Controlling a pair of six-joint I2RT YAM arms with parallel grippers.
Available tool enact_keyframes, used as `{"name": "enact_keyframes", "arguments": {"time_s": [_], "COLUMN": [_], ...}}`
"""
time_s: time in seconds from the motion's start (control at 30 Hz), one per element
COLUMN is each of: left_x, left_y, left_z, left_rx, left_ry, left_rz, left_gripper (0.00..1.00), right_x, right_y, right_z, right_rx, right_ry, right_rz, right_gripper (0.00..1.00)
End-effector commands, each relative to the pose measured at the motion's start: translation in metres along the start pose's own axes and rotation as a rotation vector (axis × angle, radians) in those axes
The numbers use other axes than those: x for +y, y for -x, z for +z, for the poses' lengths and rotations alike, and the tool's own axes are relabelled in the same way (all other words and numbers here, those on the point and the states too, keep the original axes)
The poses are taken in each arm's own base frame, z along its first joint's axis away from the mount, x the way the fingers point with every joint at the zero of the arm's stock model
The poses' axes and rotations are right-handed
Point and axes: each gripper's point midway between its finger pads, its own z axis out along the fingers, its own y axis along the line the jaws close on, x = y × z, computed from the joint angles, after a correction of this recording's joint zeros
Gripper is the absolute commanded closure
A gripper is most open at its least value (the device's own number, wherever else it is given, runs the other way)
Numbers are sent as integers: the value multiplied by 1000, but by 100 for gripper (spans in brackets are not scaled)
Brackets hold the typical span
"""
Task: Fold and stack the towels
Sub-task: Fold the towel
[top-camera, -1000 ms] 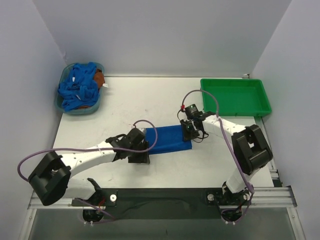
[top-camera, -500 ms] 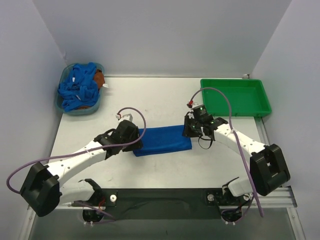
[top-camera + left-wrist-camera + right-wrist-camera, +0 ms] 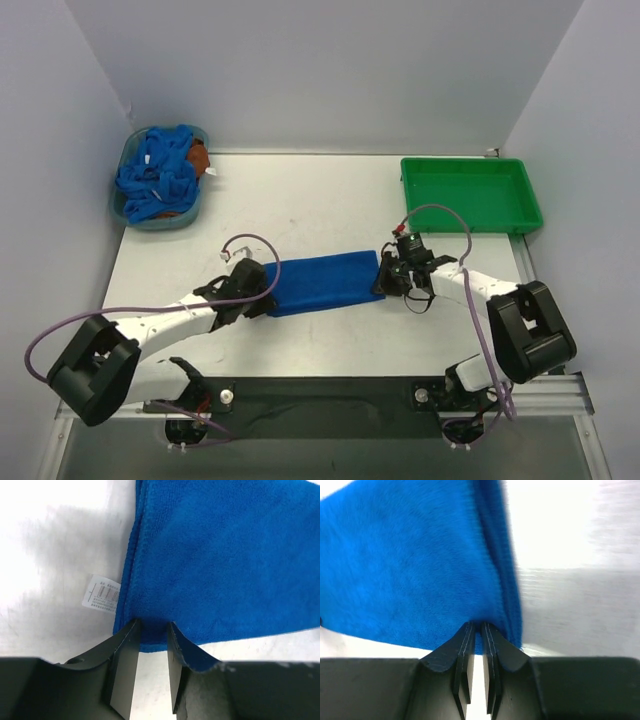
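My right jaws rest shut on the blue towel (image 3: 325, 282); left jaws half-shut astride its left corner, hold unclear. If weak, folded layers slip.

top camera looks down; wrist cameras closely share the towel (image 3: 325, 282).

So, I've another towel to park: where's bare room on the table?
Bare tabletop behind the folded towel, between the basket and the green tray, itself empty. Crowded: the towel's ends, at the left gripper and right gripper.
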Motion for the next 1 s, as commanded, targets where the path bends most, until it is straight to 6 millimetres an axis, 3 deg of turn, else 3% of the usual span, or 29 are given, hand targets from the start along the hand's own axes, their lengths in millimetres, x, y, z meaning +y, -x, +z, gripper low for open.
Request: {"name": "enact_keyframes", "arguments": {"time_s": [0.0, 0.13, 0.2, 0.33, 0.4, 0.47, 0.57, 0.7, 0.8, 0.83, 0.87, 0.97], "left_x": [24, 4, -11, -41, -58, -67, -63, -42, -14, -8, 2, 14], "left_y": [-30, -18, -6, 14, 21, 18, 2, -26, -40, -42, -47, -42], "left_z": [-3, -30, -42, -64, -67, -58, -35, -10, 4, 6, 7, 7], "left_rx": [71, 40, 6, -46, -59, -42, 24, 106, 121, 129, 139, 129], "left_ry": [8, -76, -119, -214, -260, -270, -231, -176, -104, -95, -77, -59], "left_rz": [-104, -76, -68, -62, -51, -41, -36, -74, -129, -137, -143, -168], "left_gripper": [61, 57, 52, 44, 44, 45, 51, 55, 60, 60, 61, 62], "right_x": [-14, 5, 22, 67, 98, 122, 134, 118, 80, 76, 61, 26], "right_y": [3, 15, 30, 39, 39, 29, 14, 1, -13, -7, -14, -8], "right_z": [-6, -17, -27, -40, -43, -38, -21, 1, 17, 18, 19, 16], "right_rx": [-48, -109, -173, -210, -221, -181, -129, -108, -91, -108, -100, -155], "right_ry": [-10, 75, 140, 309, 408, 484, 510, 494, 415, 406, 380, 343], "right_rz": [84, 79, 78, 52, 18, 9, 16, 72, 127, 143, 177, 281], "right_gripper": [86, 86, 85, 75, 66, 58, 53, 53, 53, 54, 54, 54]}}
